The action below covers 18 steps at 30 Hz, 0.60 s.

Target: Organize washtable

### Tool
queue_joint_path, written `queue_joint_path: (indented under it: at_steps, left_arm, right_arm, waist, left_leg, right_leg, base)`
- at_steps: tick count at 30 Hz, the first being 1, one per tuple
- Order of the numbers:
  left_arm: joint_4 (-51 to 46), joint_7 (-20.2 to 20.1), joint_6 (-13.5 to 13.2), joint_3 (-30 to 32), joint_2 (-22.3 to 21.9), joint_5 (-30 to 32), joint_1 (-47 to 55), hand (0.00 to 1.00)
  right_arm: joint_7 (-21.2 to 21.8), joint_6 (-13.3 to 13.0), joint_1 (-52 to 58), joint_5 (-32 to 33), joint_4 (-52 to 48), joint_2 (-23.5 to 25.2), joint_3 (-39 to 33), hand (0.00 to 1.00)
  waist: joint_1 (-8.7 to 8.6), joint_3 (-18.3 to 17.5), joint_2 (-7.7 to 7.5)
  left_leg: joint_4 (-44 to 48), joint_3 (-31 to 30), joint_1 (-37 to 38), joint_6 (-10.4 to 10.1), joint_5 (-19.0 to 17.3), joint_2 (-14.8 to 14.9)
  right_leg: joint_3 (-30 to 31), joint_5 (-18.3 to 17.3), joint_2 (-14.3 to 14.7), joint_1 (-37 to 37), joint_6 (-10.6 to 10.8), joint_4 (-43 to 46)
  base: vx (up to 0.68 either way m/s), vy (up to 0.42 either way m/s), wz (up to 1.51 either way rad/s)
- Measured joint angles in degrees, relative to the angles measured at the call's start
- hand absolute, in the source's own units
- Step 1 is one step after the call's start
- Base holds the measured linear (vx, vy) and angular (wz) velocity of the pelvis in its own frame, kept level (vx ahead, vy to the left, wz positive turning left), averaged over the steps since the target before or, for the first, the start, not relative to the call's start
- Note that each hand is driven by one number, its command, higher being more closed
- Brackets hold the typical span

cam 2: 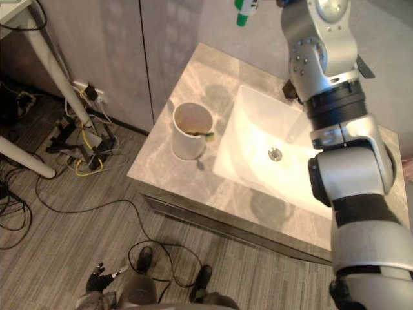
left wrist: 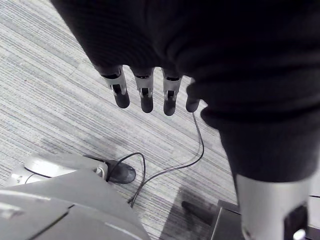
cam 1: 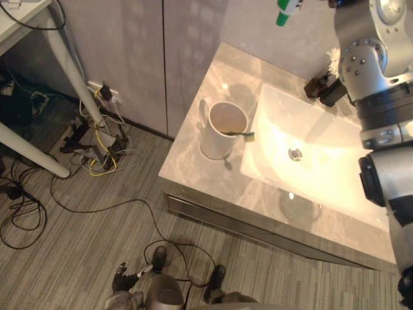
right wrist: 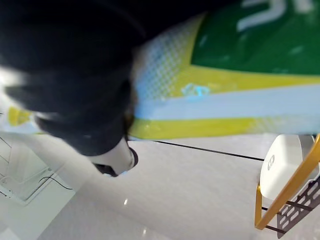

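A grey marble washtable (cam 1: 190,165) carries a white sink basin (cam 1: 335,168). A white mug (cam 1: 221,131) stands on the counter left of the basin, with a dark toothbrush (cam 1: 240,134) lying across its rim. My right arm is raised high above the back of the counter. My right hand (right wrist: 116,159) is shut on a green, yellow and white toothpaste tube (right wrist: 240,85), whose green cap end (cam 1: 284,13) pokes out up in the air. My left hand (left wrist: 145,92) hangs low by the floor, fingers straight and holding nothing.
A dark object with a white tuft (cam 1: 324,86) sits at the basin's back edge. White table legs (cam 1: 71,64) and a tangle of cables with a power strip (cam 1: 97,145) lie on the floor to the left. A white box on a yellow rack (right wrist: 282,170) is nearby.
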Motion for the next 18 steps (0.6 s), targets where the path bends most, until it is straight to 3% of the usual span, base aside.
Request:
queue_joint_path:
  at_steps: [1,2,8,10,13,18]
  left_arm:
    - [0.02,0.0,0.0,0.05,0.0,0.0,-0.05,0.0]
    - [0.98,0.02,-0.31,0.54,0.91,-0.01,-1.93,0.0]
    - [0.96,0.03,-0.29,0.56,1.03,-0.02,-1.94,0.0]
    - [0.93,0.04,-0.3,0.49,1.13,-0.02,-1.94,0.0]
    - [0.9,0.05,-0.31,0.39,1.15,-0.07,-2.15,0.0]
    - [1.06,0.14,-0.27,-0.6,0.72,-0.26,-2.51,0.0]
  right_arm:
    - [0.0,0.0,0.0,0.0,0.0,0.0,0.0,1.0]
    - [-0.03,0.0,1.51,-0.01,0.0,1.62,0.0,1.0]
    - [0.07,-0.01,1.53,-0.06,0.29,1.49,-0.01,1.0]
    - [0.04,-0.01,2.18,-0.63,1.8,0.73,-0.08,1.0]
    - [-0.13,-0.01,4.81,-2.32,2.79,-4.07,-0.59,1.0]
    - [-1.97,-0.09,9.12,-4.07,3.16,-13.94,-4.56,1.0]
  waist:
    - [0.0,0.0,0.0]
    - [-0.23,-0.28,-2.25]
    - [-0.7,-0.2,-2.13]
    - [-2.02,-0.05,-1.93]
    - [-3.85,0.53,-1.14]
    - [-6.65,2.02,3.13]
  left_leg:
    - [0.0,-0.01,0.0,0.0,0.0,0.0]
    - [0.34,-0.2,-0.16,-0.02,0.01,-0.02]
    - [0.73,0.27,-0.17,-0.03,0.0,-0.07]
    - [1.34,0.81,-0.18,-0.02,0.0,-0.16]
    - [1.62,1.63,-0.14,-0.02,0.0,-0.14]
    - [1.54,3.18,0.25,0.06,0.24,0.02]
  right_leg:
    - [0.0,0.0,0.0,0.0,0.0,0.0]
    - [-0.14,0.0,0.02,0.0,0.0,0.12]
    - [0.23,0.03,0.05,-0.14,-0.03,0.04]
    - [0.71,0.04,-0.03,0.02,-0.04,0.18]
    - [1.94,0.03,-0.08,-0.27,-0.05,0.54]
    - [5.05,0.03,0.01,-1.23,-0.05,1.69]
  base:
    - [0.0,0.0,0.0]
    - [0.0,0.0,0.0]
    - [0.0,0.0,-0.02]
    - [-0.01,0.004,-0.06]
    - [-0.03,0.013,-0.11]
    - [-0.06,0.019,-0.18]
